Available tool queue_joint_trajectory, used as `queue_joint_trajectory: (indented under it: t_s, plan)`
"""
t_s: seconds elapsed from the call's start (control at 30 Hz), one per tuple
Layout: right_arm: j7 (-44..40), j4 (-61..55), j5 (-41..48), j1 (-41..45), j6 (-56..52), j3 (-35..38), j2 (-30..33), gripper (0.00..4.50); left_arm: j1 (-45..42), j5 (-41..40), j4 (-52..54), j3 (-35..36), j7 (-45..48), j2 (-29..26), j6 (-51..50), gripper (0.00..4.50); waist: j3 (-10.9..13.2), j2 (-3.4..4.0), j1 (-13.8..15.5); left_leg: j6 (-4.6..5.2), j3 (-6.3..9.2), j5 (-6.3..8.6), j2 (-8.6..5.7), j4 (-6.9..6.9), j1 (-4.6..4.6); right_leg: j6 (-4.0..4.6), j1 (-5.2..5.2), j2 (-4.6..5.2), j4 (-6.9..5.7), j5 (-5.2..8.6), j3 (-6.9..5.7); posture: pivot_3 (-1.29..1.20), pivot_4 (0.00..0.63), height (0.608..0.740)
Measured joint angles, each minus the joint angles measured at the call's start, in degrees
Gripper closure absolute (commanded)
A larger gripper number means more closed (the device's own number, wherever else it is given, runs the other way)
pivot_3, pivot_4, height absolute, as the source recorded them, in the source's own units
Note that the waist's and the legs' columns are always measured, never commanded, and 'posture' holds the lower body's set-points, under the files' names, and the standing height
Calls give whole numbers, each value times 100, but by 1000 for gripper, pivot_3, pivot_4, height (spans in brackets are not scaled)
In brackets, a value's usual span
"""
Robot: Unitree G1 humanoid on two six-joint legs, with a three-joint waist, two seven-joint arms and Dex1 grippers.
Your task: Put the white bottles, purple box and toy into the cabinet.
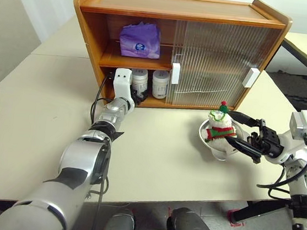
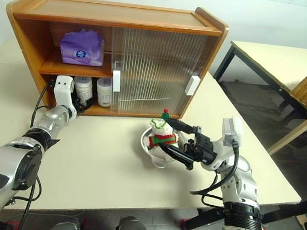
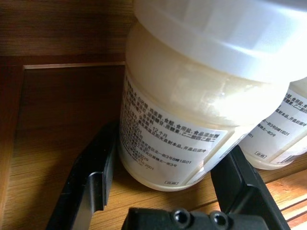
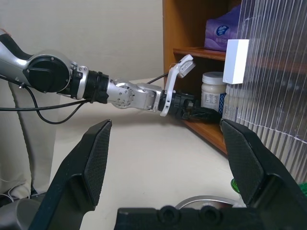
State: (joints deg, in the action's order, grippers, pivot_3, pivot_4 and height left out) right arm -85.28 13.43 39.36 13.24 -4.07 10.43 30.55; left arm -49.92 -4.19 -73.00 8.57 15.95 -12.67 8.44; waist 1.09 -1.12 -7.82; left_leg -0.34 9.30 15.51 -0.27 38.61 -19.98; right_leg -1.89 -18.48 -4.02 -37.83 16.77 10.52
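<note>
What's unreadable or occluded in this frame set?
- Contact: in the left wrist view the left end effector straddles a white bottle; whether its fingers touch it cannot be told.
- Second bottle: cut off by that view's edge.
- Cabinet right half: blurred behind the ribbed door in the head views.
- Toy: its base is hidden by the bowl rim.
- Bottle labels: print too small to read.

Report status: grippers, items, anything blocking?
Left gripper open around one white bottle inside cabinet. Right gripper open, beside toy. Nothing blocking.
</note>
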Motion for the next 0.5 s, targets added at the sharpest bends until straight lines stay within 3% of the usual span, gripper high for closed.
queue_joint_trajectory:
  t_s: [0.03,0.17,0.5]
  plan:
    - [5,-1,0,-5,0,0,-2,0,0,0,0,3,-7,0,0,1333,0,0,-2,0,0,0,0,0,0,0,0,0,0,0,0,-181,0,740]
    - [16,-2,0,-8,0,0,-11,0,1,-1,0,14,-24,0,0,11,0,0,-10,0,0,0,0,0,0,0,0,0,0,0,0,-181,0,740]
    - [19,-1,-1,-2,1,0,-27,0,17,-21,21,49,73,0,7,11,0,0,-12,0,0,0,0,0,0,0,0,0,0,0,0,-171,0,740]
